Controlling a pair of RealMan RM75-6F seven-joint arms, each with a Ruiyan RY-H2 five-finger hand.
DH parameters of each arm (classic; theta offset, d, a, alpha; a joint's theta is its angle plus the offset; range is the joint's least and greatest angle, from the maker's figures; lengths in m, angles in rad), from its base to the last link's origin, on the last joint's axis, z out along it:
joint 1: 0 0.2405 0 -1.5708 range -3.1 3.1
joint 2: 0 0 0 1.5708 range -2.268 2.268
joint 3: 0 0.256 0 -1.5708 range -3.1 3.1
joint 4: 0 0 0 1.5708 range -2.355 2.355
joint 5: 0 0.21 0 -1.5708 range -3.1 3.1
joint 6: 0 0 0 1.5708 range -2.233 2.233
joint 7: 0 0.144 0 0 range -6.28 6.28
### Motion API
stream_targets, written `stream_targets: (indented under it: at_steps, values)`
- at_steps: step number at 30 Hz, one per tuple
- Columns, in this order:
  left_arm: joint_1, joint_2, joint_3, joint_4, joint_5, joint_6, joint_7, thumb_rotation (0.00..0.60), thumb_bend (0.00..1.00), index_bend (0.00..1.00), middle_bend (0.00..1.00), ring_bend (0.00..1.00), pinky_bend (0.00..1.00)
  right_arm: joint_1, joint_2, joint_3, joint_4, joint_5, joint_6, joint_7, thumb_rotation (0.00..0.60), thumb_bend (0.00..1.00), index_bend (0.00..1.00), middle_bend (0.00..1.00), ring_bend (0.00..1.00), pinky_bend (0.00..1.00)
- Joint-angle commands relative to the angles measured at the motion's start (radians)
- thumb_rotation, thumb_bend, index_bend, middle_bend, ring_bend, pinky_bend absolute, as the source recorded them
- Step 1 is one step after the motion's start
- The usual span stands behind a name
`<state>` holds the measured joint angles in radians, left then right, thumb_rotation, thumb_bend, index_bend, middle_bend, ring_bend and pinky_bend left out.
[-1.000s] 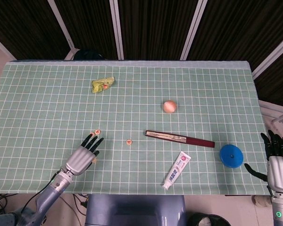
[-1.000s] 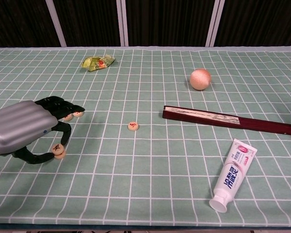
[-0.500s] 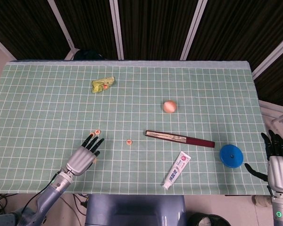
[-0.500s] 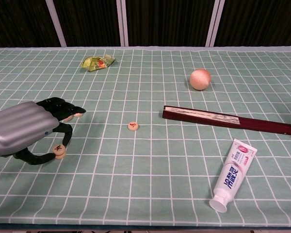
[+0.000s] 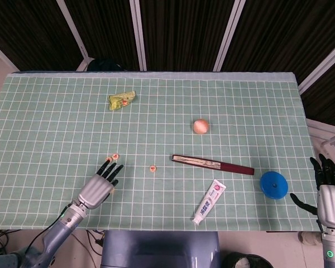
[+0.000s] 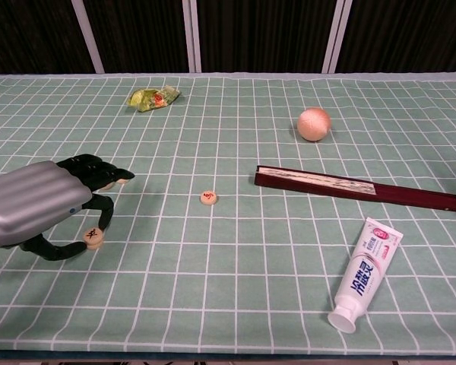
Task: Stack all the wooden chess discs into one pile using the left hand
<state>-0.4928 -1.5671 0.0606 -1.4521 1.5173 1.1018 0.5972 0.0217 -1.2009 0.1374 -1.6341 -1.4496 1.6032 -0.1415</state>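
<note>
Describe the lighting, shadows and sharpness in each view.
Head view: even overhead light, no glare, faint shadows; the chess discs are too small to read. Chest view: sharp; soft shadows under the left hand and the peach; the toothpaste tube shows mild sheen and the background is dark.

green gridded tablecloth (image 5: 56,111) on table; dark slatted wall (image 5: 178,33), white struts.

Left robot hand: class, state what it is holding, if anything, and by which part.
The left robot hand pinches a wooden chess disc by its edge, between thumb and a finger.
</note>
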Motion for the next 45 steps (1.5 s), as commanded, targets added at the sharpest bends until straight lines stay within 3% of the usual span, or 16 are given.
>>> stream_targets:
  at_steps: [1, 10, 17, 23, 27, 36, 45]
  values:
    - [0.001, 0.001, 0.0, -0.002, 0.002, 0.001, -0.001, 0.6, 0.31, 0.45, 0.0, 0.0, 0.0, 0.0, -0.001, 0.0, 0.001, 0.0, 0.001, 0.001, 0.6, 0.23, 0.09, 0.01, 0.0, 0.0]
    - [0.005, 0.013, -0.028, -0.021, 0.002, 0.036, 0.007, 0.6, 0.29, 0.41, 0.0, 0.0, 0.0, -0.001, -0.002, 0.001, 0.001, -0.001, 0.003, 0.002, 0.6, 0.23, 0.09, 0.01, 0.0, 0.0]
    - [-0.06, 0.017, -0.132, -0.096, -0.032, 0.01, -0.001, 0.6, 0.2, 0.37, 0.0, 0.0, 0.0, 0.0, -0.003, 0.003, 0.003, 0.001, 0.003, 0.003, 0.6, 0.23, 0.09, 0.01, 0.0, 0.0]
    - [-0.177, -0.009, -0.265, -0.154, -0.236, -0.139, 0.103, 0.6, 0.19, 0.38, 0.0, 0.0, 0.0, 0.0, -0.005, 0.002, 0.004, -0.004, 0.006, 0.0, 0.6, 0.23, 0.09, 0.01, 0.0, 0.0]
    - [-0.255, -0.055, -0.312, -0.144, -0.379, -0.201, 0.197, 0.6, 0.19, 0.4, 0.0, 0.0, 0.0, 0.0, -0.007, 0.002, 0.005, -0.003, 0.006, 0.0, 0.6, 0.23, 0.09, 0.01, 0.0, 0.0]
    - [-0.406, -0.2, -0.355, -0.021, -0.6, -0.211, 0.339, 0.6, 0.22, 0.42, 0.0, 0.0, 0.0, 0.001, -0.006, 0.005, 0.005, 0.001, 0.005, 0.001, 0.6, 0.23, 0.09, 0.01, 0.0, 0.0]
    - [-0.472, -0.272, -0.308, 0.076, -0.673, -0.188, 0.386, 0.6, 0.23, 0.45, 0.0, 0.0, 0.0, 0.0, -0.006, 0.006, 0.006, 0.001, 0.006, 0.004, 0.6, 0.23, 0.09, 0.01, 0.0, 0.0]
